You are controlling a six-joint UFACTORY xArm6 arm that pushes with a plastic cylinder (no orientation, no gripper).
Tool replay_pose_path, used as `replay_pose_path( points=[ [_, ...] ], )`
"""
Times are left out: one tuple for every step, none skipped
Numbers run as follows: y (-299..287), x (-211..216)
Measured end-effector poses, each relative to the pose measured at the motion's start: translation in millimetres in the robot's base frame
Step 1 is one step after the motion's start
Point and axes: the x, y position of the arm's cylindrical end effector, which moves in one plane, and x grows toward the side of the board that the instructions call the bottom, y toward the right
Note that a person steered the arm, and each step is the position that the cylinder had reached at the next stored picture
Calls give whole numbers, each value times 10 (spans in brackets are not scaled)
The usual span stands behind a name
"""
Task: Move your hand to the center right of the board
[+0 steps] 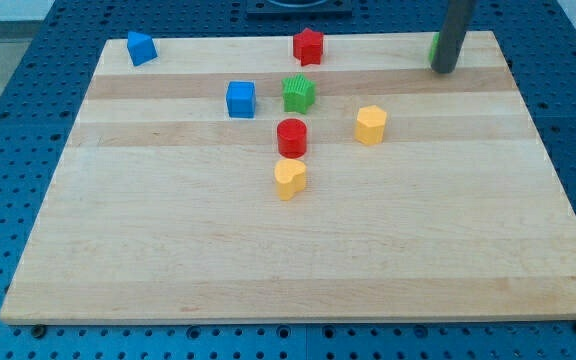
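Observation:
My tip [445,70] is at the view's top right, on the wooden board [268,240] near its top edge. The rod hides most of a green block [434,46], of which only a sliver shows on the rod's left. A red star block [308,46] stands at the top centre. A blue block [141,48] is at the top left corner. A blue cube [240,99], a green block [298,93], a red cylinder [291,137], a yellow hexagon block [371,125] and a yellow block [290,178] cluster at the board's centre, left of and below my tip.
The board lies on a blue perforated table [8,150] that shows on all sides. A dark base [293,8] sits beyond the board's top edge.

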Motion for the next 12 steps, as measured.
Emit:
replay_pose_path(
  points=[
    [20, -108],
    [55, -155],
    [-111, 44],
    [-359, 204],
    [-438, 211],
    [-439, 221],
    [-428, 576],
    [-254, 736],
    [98, 969],
    [288, 1302],
    [282, 1653],
    [-32, 1871]
  ],
)
